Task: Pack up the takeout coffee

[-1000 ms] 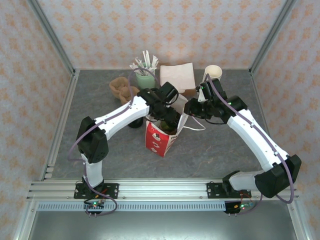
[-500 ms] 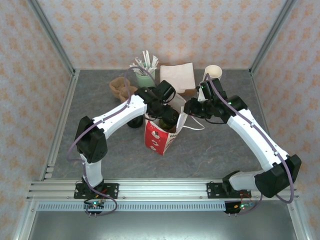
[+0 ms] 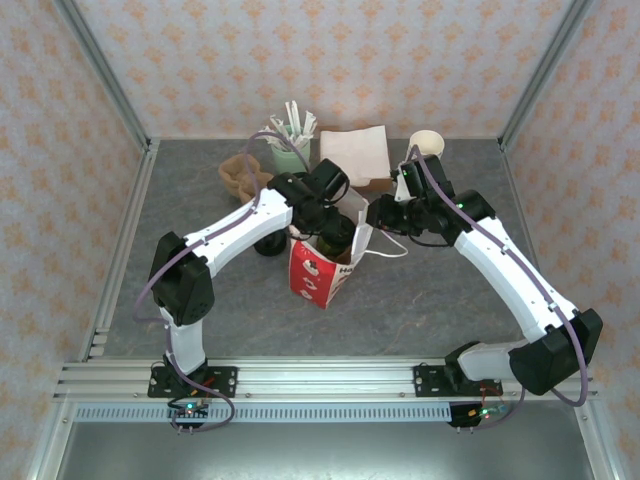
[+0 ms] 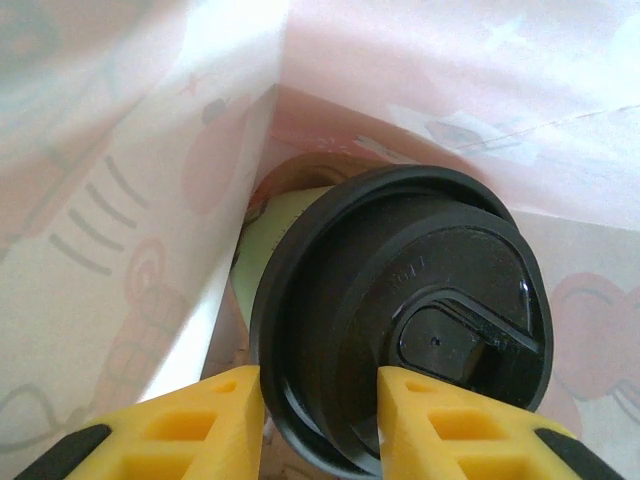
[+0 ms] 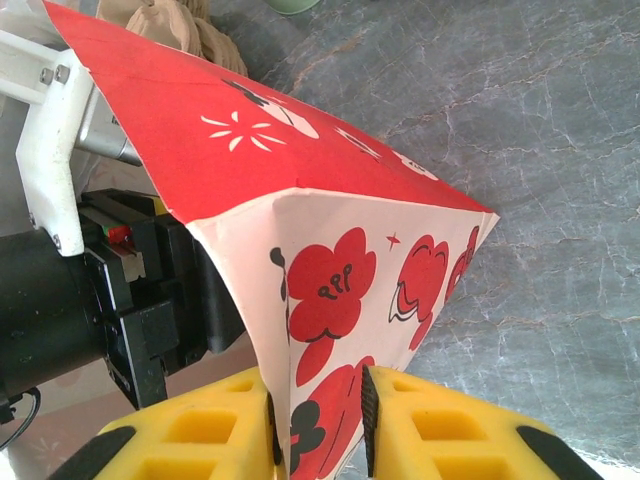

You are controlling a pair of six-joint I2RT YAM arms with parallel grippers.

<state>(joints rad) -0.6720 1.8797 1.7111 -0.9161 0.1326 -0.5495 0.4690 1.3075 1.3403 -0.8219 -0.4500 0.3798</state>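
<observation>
Well, nearest us the bag point(image 3: 318, 280) stands between the two arms, red print outward, mouth up. Over the last sec the left gripper point(image 4: 320, 400) has slid a touch toward the far side of that mouth and its jaws have drawn in, while the bag and the right arm have barely shifted. We read that as the coffee being settled inside but not yet let go. So the pack looks nearly done, w/ release and pull-out still to come. The left wrist cam gives what the top cam can't: the coffee point(image 4: 400, 320) sits inside the bag, tilted, black lid toward the lens, paper walls close around it. The yellow fingers sit over one edge of the lid, set narrow and against the cup, which is a grip as far as we can tell. From above, the left arm hides part of the cup. The right gripper point(image 5: 315, 400) is pinched nearly closed on the bag's top edge, paper between the pads, prob. keeping the mouth open. From the top cam we can place it at the rim, but the pinch itself is clear from the wrist. Farther back stand the napkins point(image 3: 352, 150), straws point(image 3: 288, 125) and a cream cup point(image 3: 426, 143).
</observation>
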